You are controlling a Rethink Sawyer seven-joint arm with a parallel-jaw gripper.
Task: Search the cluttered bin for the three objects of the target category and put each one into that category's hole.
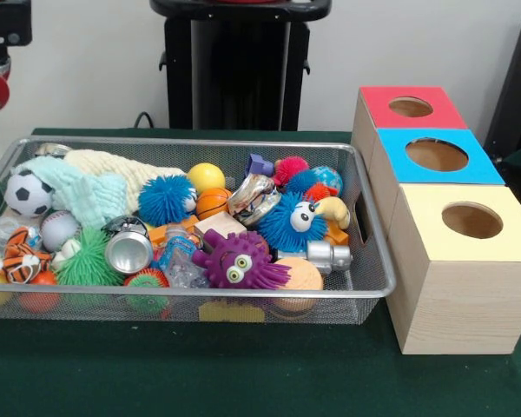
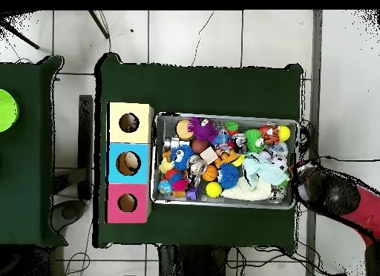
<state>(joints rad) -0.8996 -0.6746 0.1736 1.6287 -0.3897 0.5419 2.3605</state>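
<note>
A wire mesh bin [image 1: 369, 228] holds a heap of toys. Among them are a soccer ball [image 1: 28, 191], a baseball [image 1: 59, 228], a yellow ball [image 1: 206, 177] and a small basketball [image 1: 212, 202]. There are also fuzzy blue toys [image 1: 166, 198], a purple octopus [image 1: 237, 259], a metal can [image 1: 128, 252] and a pale cloth [image 1: 95, 187]. To the bin's right stand three wooden boxes with round holes: red [image 1: 391, 94], blue [image 1: 399, 169] and yellow [image 1: 421, 204]. My red and black arm [image 2: 334, 195] is drawn back outside the bin's end [image 2: 295, 162]; its gripper is not clear in either view.
A green cloth covers the table [image 1: 243, 373]. In the overhead view the boxes [image 2: 141, 113] line the bin's left side. A second green table [image 2: 22, 184] with a bright green object [image 2: 4, 110] lies at the far left. Cables lie on the tiled floor.
</note>
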